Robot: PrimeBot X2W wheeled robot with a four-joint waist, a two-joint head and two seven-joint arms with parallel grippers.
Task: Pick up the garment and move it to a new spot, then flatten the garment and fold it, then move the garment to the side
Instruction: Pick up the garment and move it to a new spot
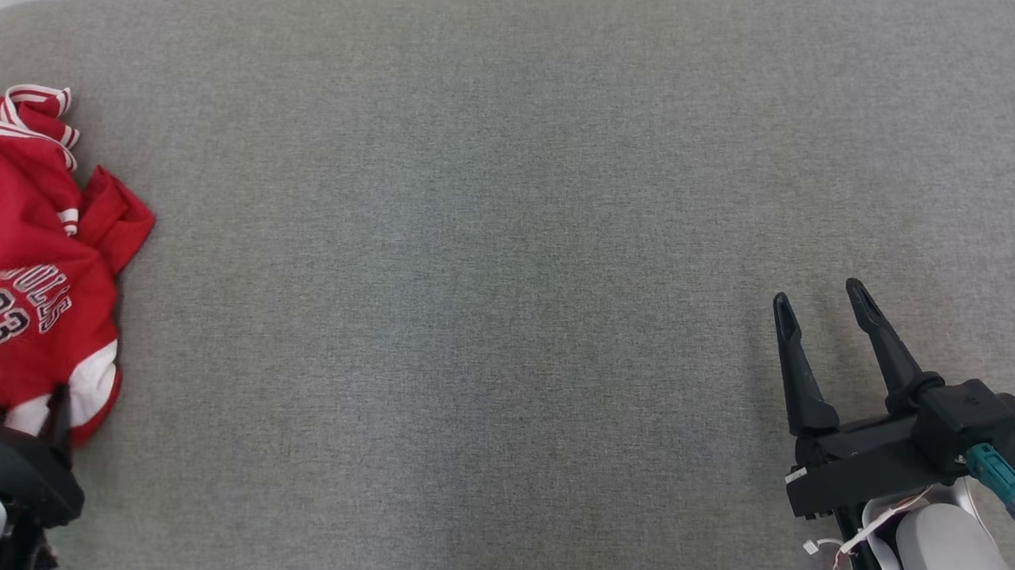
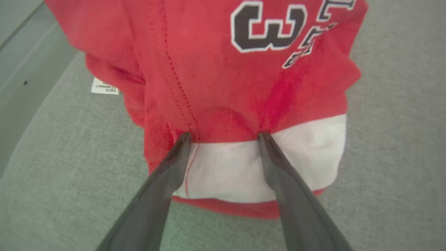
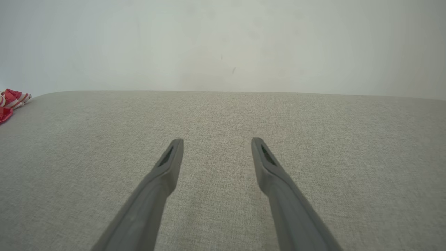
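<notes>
Item: red garment (image 1: 28,258) (number 23, white trim), crumpled at the far left of the grey padded surface (image 1: 505,233). Left gripper (image 2: 224,137): fingers spread, tips on its white hem. Right gripper (image 1: 819,295): fingers parted, well apart to the right.

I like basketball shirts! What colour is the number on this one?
The number is black, outlined white, on the red garment; clearest in left wrist view.

Jersey (image 1: 20,258) lies at the left edge of the head view, on the cushioned surface (image 1: 507,276). Left gripper (image 2: 224,137) sits lower left, its tips touching the jersey's near hem. Right gripper (image 1: 821,299) is lower right, well apart.
</notes>
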